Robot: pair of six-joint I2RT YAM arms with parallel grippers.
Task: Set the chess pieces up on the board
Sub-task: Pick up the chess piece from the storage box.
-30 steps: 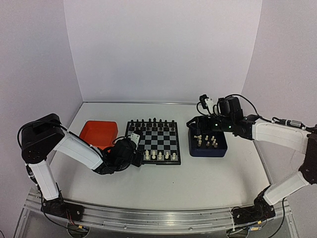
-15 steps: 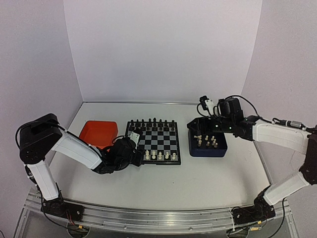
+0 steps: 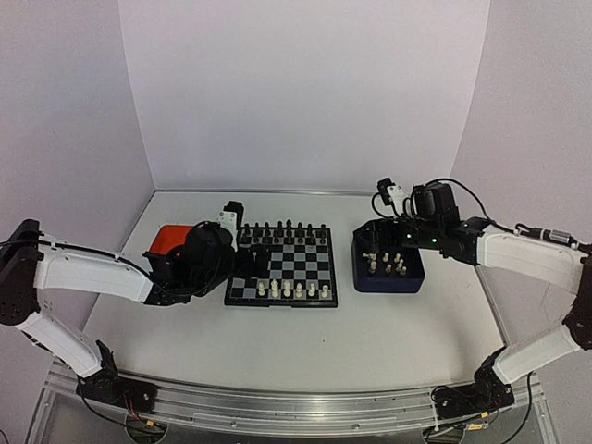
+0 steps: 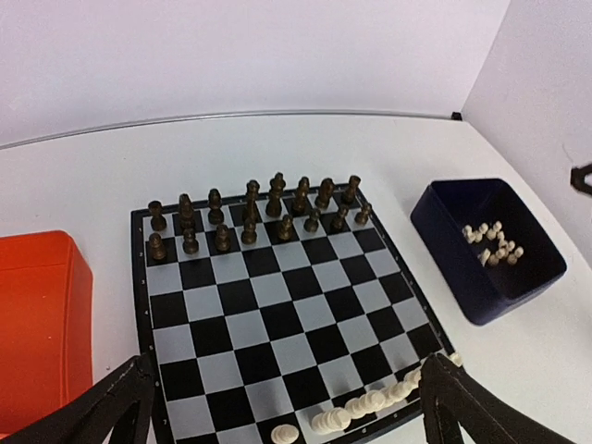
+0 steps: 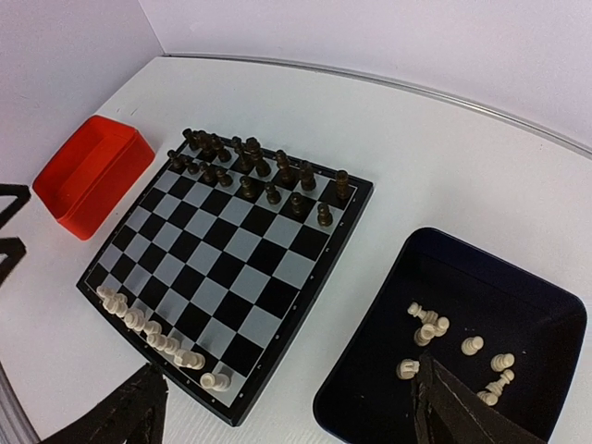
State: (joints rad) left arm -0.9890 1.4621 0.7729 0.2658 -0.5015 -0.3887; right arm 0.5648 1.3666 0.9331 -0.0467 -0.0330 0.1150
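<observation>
White pieces (image 3: 293,290) line the board's (image 3: 296,264) nearest rank. The rank just behind it is bare. Left gripper (image 4: 285,365) is well above the board's left part, jaws wide apart, nothing in them. It's already well above that row; lifting straight up looks the safest way out, no sideways sweep.

More white pieces sit clustered in the blue tray (image 3: 387,282), just right of the board, some upright, some apparently tipped. Right gripper (image 5: 291,363) hangs above the tray's far-left side, jaws spread, empty.

Likely step: fetch one from the tray. Pick a piece at the cluster's edge, drop vertically, pinch its body, not a neighbour. Tray walls and tight spacing are the snag. Tipped ones may roll.

Placement probably goes on the bare second rank. Come in from above, since the near row topples easily.

Both arms reach toward the board, so one should clear off first.

Black pieces (image 3: 282,229) fill the two far ranks, out of the way. Orange tray (image 3: 169,240) is left of the board, partly hidden by the left arm.
</observation>
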